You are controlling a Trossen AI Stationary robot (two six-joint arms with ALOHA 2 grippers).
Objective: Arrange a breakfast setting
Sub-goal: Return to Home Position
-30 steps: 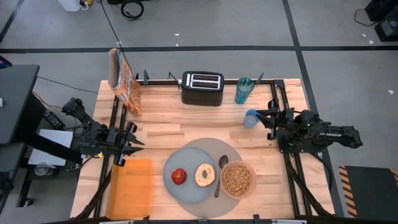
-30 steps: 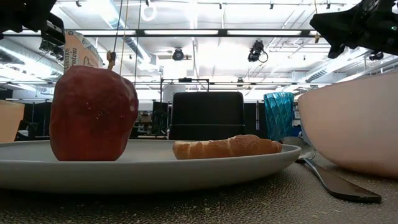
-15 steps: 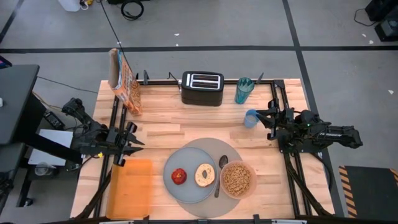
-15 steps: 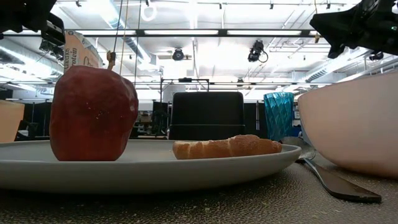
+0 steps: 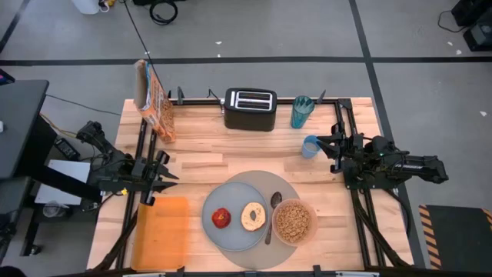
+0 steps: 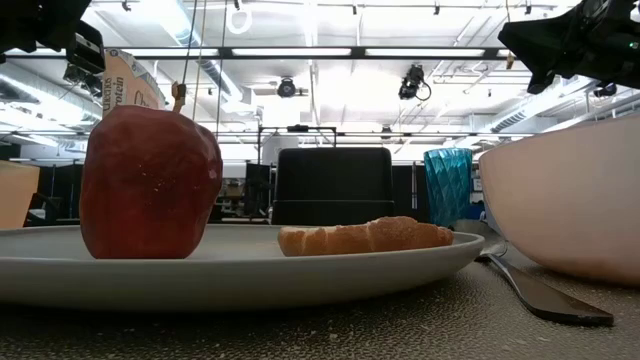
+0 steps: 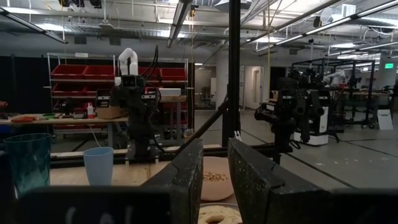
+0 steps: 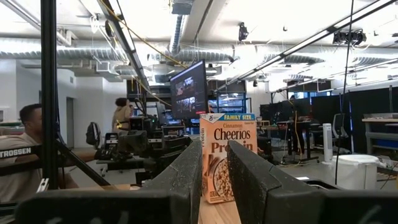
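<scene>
Apple (image 5: pixel 221 218), bagel (image 5: pixel 253 216) on plate (image 5: pixel 235 232); left tool (image 5: pixel 167 179), right tool (image 5: pixel 321 146) parted slightly, empty.

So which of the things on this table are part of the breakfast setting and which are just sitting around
Breakfast setting: mat, plate, apple, bagel, spoon, bowl.

Lying about: toaster, cereal box, teal glass, blue cup, orange tray.

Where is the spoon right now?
In the high view, the spoon lies on the mat, between the plate and the bowl.
</scene>
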